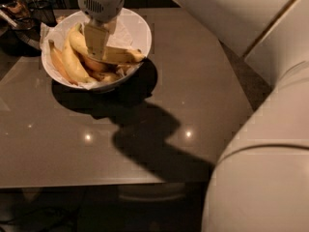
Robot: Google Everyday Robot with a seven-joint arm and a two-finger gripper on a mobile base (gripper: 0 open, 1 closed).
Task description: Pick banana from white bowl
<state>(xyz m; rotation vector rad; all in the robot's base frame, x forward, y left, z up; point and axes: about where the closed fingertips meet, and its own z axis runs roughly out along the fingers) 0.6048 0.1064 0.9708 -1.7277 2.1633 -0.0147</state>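
1. Yellow is the colour of the banana (120, 55), and it lies in the white bowl (144, 30), on top of the other fruit.
2. It is long and only a little bent. One end points to the right rim of the bowl, and the other end goes up to the left.
3. White crinkly paper (124, 32) lines the bowl under the fruit.
4. A more bent yellow banana (72, 65) lies at the left side of the bowl, and an orange one (54, 61) lies by the left rim.
5. More small orange pieces (96, 64) sit under the long banana.
6. The gripper (95, 48) hangs at a slant down into the bowl from a round white head (100, 1).
7. The gripper is right at the middle of the long banana and covers part of it.
8. I cannot tell if the jaws are spread apart or pinching the banana.
9. The bowl stands near the far left corner of a shiny grey-brown table (203, 81).
10. A big dark shadow (145, 134) lies on the table, from the bowl toward the front.
11. Two small bright spots of light (188, 134) shine on the table top.
12. Big white parts of the robot's arm (260, 168) fill the right side.
13. Some dark things (19, 8) sit past the table's far left corner, too dim to name.
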